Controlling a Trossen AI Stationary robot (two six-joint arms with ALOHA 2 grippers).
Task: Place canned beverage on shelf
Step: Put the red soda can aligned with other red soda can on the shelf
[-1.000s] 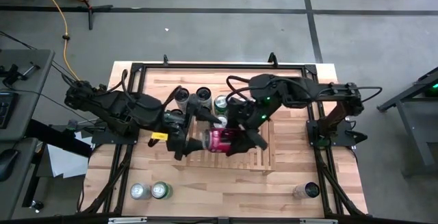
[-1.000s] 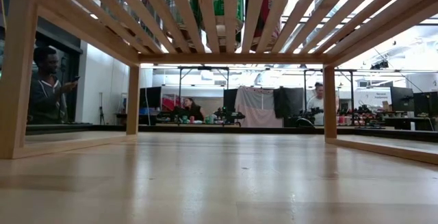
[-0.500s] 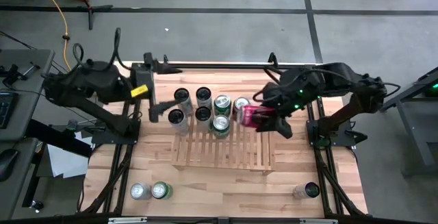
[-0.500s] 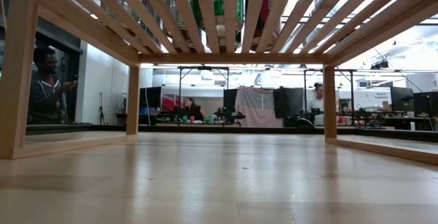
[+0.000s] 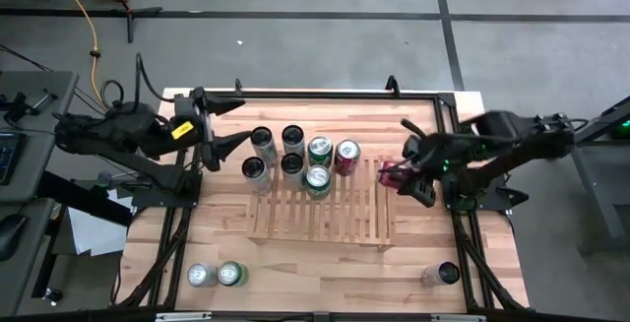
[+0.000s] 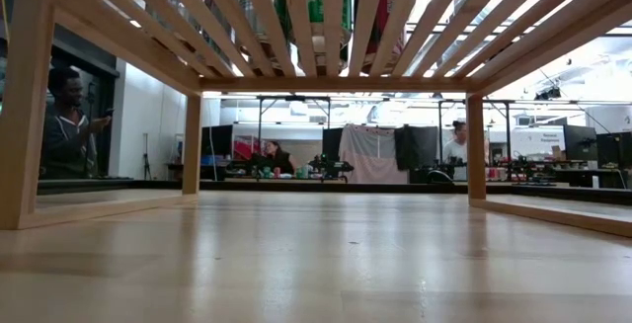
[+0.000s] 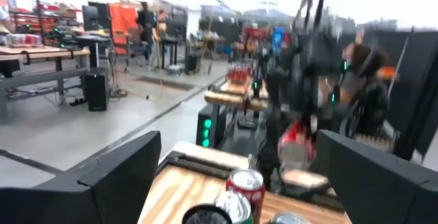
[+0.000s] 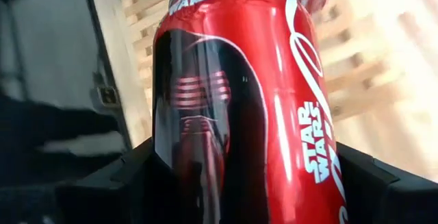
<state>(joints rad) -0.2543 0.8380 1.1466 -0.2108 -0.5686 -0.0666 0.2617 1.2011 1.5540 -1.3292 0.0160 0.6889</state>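
From above, your right gripper [image 5: 406,174] hangs just off the right edge of the shelf [image 5: 340,225], its fingers clamped on a red can [image 5: 391,172] that lies tilted on its side in the grip, above the table [image 5: 325,278]. Your left gripper [image 5: 224,123] waits over the far left corner of the table, left of the shelf, with its fingers spread wide and nothing between them. On the far part of the shelf you have a cluster of upright cans: two dark ones [image 5: 292,138] at the far edge, two more dark ones [image 5: 254,168] nearer the left, two green cans [image 5: 318,151] in the middle, and another red can [image 5: 346,153] at the right of the group. Two cans [image 5: 217,275] stand at the near left of the table and a single can [image 5: 442,275] at the near right.

The low view looks under the shelf slats [image 6: 326,27], with can bottoms showing through the gaps; people sit in the room beyond.

In the left wrist view, your open fingers [image 7: 120,172] frame the shelf's red can [image 7: 246,184], with the other arm and its held can [image 7: 295,136] blurred farther off.

In the right wrist view, the held red can [image 8: 239,101] fills the frame between the fingers [image 8: 109,183], with the slats behind it.
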